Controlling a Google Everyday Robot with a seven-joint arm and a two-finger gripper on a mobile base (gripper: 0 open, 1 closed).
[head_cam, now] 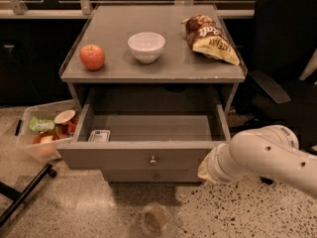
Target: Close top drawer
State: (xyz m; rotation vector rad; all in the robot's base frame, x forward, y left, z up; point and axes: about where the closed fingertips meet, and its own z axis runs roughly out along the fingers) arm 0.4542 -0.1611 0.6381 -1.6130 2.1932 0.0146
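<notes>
One worry: pushing at the right corner of the top drawer [124,156], where our claw [207,167] sits, could jam it. Whether it is apart or together, we cannot tell.

view: single camera, raised, in front of the counter [173,58] | facing: forward and down into the open top drawer [119,157] | range: near | gripper [204,168]: lower right, at the drawer front's right end
</notes>
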